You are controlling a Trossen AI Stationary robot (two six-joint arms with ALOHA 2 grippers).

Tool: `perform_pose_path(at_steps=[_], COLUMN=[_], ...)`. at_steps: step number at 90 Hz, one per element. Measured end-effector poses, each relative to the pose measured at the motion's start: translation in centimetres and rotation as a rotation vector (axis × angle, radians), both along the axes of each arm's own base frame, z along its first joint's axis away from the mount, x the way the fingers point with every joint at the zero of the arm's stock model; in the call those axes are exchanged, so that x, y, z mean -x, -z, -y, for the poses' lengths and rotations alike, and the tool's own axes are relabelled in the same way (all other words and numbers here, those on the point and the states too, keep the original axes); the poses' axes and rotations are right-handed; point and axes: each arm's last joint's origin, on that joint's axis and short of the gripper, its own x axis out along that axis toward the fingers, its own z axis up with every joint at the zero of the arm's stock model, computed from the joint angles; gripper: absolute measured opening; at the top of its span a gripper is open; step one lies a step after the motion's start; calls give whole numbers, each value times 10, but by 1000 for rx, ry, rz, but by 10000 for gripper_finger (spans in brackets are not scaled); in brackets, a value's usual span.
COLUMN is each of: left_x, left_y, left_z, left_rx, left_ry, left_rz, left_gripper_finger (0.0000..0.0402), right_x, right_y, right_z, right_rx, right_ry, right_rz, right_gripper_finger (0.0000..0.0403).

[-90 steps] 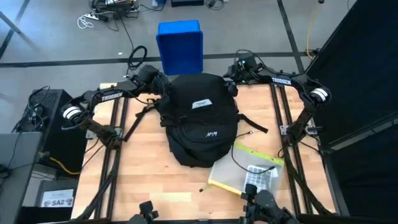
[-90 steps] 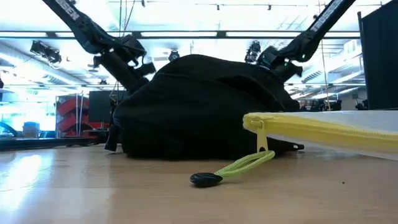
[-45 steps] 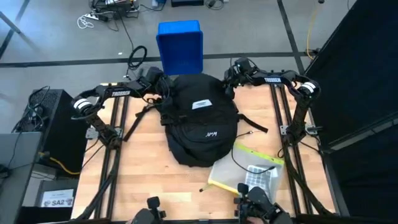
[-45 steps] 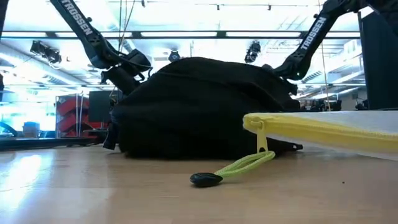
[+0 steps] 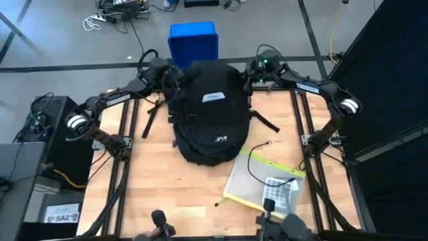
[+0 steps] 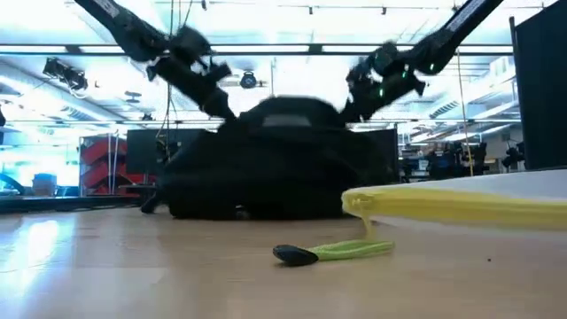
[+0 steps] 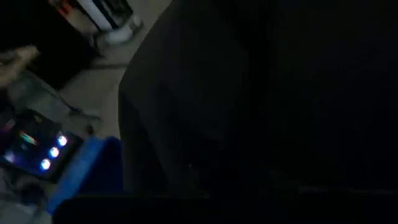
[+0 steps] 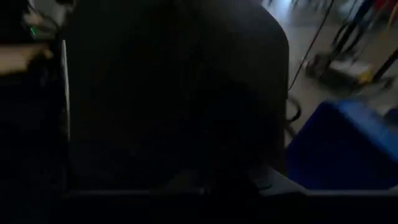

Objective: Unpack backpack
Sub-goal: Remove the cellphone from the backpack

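The black backpack [image 5: 212,117] lies lengthwise in the table's middle, white label up. Its near end rests on the wood and its far end is raised [image 6: 283,111]. My left gripper [image 5: 172,79] is at the far end's left shoulder and my right gripper [image 5: 249,77] at its right shoulder. Both are shut on the fabric. In the low view both arms slant down onto the bag's top. Dark fabric fills the left wrist view [image 7: 261,93] and the right wrist view [image 8: 174,93]. My left gripper holds the backpack at the left side of its far end [image 5: 178,82], coming from the table's left and slanting down. The dark fabric hides the fingers and the exact part. That end hangs lifted; the near end stays on the table. My right gripper holds the backpack at the right side of its far end [image 5: 243,79], coming from the table's right and slanting down. The fingers and the part they have do not show. The far end is raised; the near end lies on the wood.
A yellow-edged clear pouch [image 5: 264,184] lies near the front right, its green pull cord [image 6: 337,251] trailing toward the near edge. The blue plastic box [image 5: 194,40] stands on the floor just beyond the far edge. Loose black straps [image 5: 267,125] lie right of the bag.
Both grippers have taken hold of the backpack's far end, then risen and gone toward the far edge. The far end is lifted, the whole bag has slid a little toward the far edge, and its near end stays on the table.
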Motion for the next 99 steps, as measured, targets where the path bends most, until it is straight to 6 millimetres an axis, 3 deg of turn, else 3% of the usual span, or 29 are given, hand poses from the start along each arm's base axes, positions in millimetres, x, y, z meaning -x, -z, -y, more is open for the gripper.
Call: perform_pose_path(at_steps=[11,31,71,99], left_x=[5,11,25,22], left_y=[-30,-58,-103,-121], left_z=[17,50,90,101], left_rx=[-57,-116,-244,-296], left_ry=[41,113,179,211], left_rz=[41,100,240,271], left_gripper_finger=[0,0,0,0], right_x=[8,15,15,22], right_y=[-34,-71,-98,-114], right_z=[-20,-59,-98,-114], right_rx=[71,142,244,297], right_ry=[-7,-44,-60,-63], right_rz=[68,129,198,263], right_gripper_finger=[0,0,0,0])
